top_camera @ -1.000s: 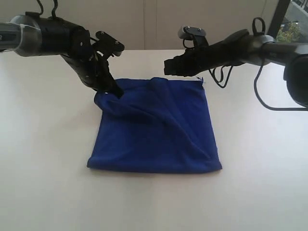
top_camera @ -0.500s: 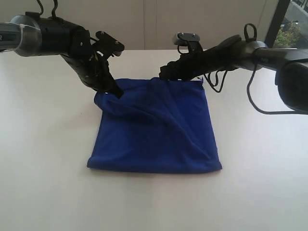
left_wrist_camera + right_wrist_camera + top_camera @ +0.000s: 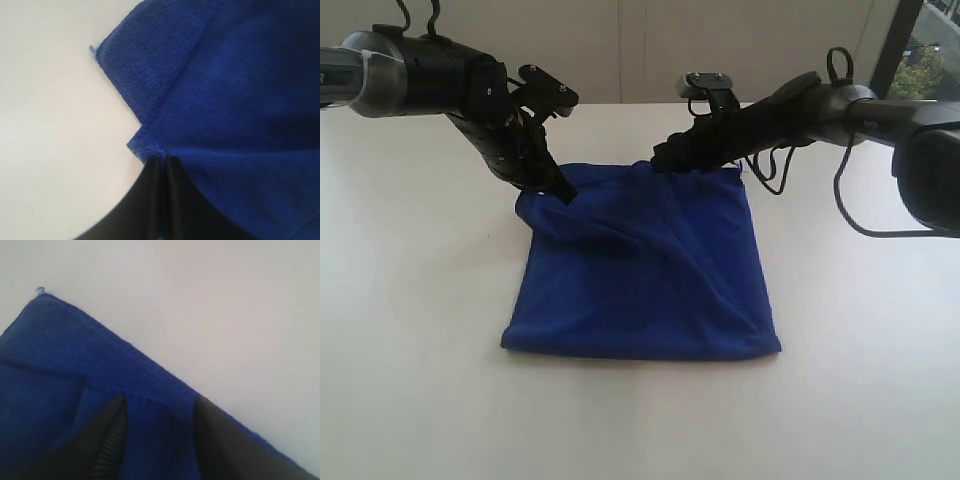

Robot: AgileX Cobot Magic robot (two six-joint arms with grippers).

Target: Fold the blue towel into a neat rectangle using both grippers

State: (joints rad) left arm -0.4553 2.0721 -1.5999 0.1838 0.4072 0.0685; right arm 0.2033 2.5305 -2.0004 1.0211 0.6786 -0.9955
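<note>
The blue towel (image 3: pixel 645 265) lies folded on the white table (image 3: pixel 410 300), roughly square, with creases running from its far left corner. My left gripper (image 3: pixel 563 192) is shut on that far left corner, which is lifted slightly; the left wrist view shows the hem (image 3: pixel 145 145) pinched between closed fingers (image 3: pixel 155 185). My right gripper (image 3: pixel 663 158) is at the towel's far edge near the middle. In the right wrist view its fingers (image 3: pixel 112 435) stand apart with towel fabric (image 3: pixel 155 435) between them, not clamped.
Black cables (image 3: pixel 775 165) hang from the right arm over the table behind the towel. A window frame (image 3: pixel 895 40) stands at the far right. White table surface surrounds the towel on all sides.
The right gripper has moved left and down along the far edge until its open fingers straddle the towel. The left gripper and the towel have stayed put.
</note>
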